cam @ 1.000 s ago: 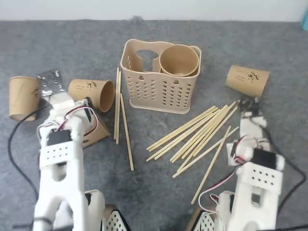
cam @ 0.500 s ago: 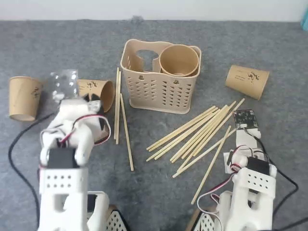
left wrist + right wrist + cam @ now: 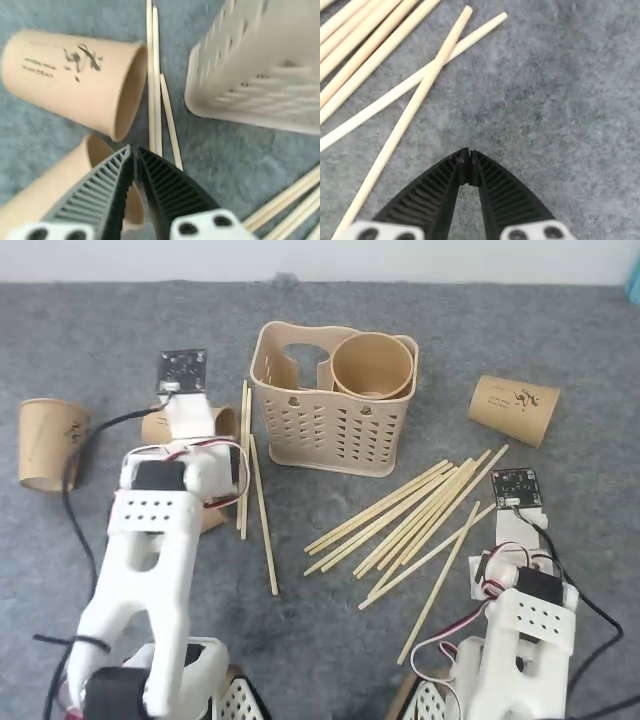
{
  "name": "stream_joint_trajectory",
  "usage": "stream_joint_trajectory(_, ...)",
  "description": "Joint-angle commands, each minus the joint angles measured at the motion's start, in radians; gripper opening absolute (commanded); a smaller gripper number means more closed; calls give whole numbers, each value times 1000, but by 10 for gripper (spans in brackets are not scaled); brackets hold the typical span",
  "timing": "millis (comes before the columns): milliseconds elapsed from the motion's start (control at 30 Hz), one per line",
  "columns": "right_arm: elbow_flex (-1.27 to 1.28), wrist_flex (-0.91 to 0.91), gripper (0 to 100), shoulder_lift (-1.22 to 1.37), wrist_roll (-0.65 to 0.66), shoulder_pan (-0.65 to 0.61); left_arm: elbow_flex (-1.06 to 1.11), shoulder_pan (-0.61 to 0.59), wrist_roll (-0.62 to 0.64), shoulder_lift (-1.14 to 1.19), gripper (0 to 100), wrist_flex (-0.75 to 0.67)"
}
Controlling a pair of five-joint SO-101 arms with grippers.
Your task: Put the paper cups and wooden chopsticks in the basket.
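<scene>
The beige basket [image 3: 335, 425] stands at the middle back with one paper cup [image 3: 372, 365] upright in it. Another cup [image 3: 514, 408] lies on its side at the right, and a third [image 3: 48, 443] at the far left. My left gripper [image 3: 134, 149] is shut and empty. It hangs over two cups lying on their sides [image 3: 75, 80] [image 3: 55, 195] and three chopsticks [image 3: 156, 85] beside the basket [image 3: 265, 65]. My right gripper [image 3: 469, 152] is shut and empty above bare carpet, just off the end of two chopsticks [image 3: 415, 105]. The main chopstick pile [image 3: 410, 515] lies right of centre.
Grey carpet [image 3: 330, 640] covers the table. The left arm [image 3: 160, 510] hides part of the cups below it. The right arm [image 3: 520, 560] stands near the front right, its cable trailing off to the side.
The left arm has swung right and farther back, toward the basket, over the lying cups. The right arm has come down a little toward the carpet.
</scene>
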Motion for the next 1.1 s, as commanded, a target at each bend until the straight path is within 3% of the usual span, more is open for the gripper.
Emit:
stream_joint_trajectory(0, -9, -10, 8, -25, 20, 15, -45, 23, 6, 0, 11, 29)
stream_joint_trajectory(200, -9, -8, 8, -25, 20, 16, -47, -3, 6, -3, 11, 155)
stream_joint_trajectory(400, -11, 5, 8, -25, 21, 16, -74, -141, -5, -2, 11, 315)
stream_joint_trajectory(633, -11, 5, 8, -25, 21, 16, -205, -377, -226, 0, 11, 436)
stream_joint_trajectory(900, -11, 5, 8, -25, 21, 18, -191, -675, -474, 2, 11, 391)
stream_joint_trajectory(1067, -11, 5, 8, -25, 21, 18, -189, -779, -548, -2, 13, 288)
